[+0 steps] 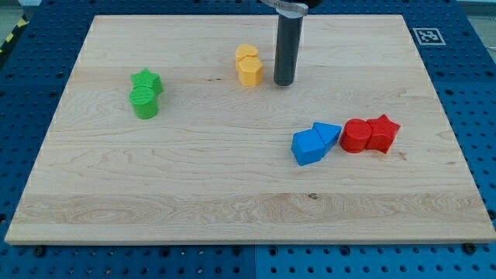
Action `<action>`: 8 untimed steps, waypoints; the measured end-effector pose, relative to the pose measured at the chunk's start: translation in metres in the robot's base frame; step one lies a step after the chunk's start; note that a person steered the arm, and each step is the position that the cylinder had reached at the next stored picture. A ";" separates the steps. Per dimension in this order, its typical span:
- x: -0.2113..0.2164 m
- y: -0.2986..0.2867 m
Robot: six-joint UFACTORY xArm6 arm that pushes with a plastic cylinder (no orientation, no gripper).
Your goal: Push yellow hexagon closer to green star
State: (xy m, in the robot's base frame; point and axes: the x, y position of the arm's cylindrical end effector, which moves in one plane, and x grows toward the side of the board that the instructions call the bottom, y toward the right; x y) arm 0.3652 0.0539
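My arm carries no jaws, only a dark rod, so nothing is grasped. My tip (284, 82) rests on the pale wooden bench (232, 194), just to the view's right of the yellow hexagon block (249, 72), which touches a second yellow block (246, 53) above it. Well to the view's left of my tip sit the green star block (146, 80) and a green round block (144, 102), touching. Toward the view's lower right lie two blue blocks (315, 142) and two red blocks (370, 134).
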 end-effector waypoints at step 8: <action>-0.018 -0.100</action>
State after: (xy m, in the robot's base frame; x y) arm 0.3468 -0.0464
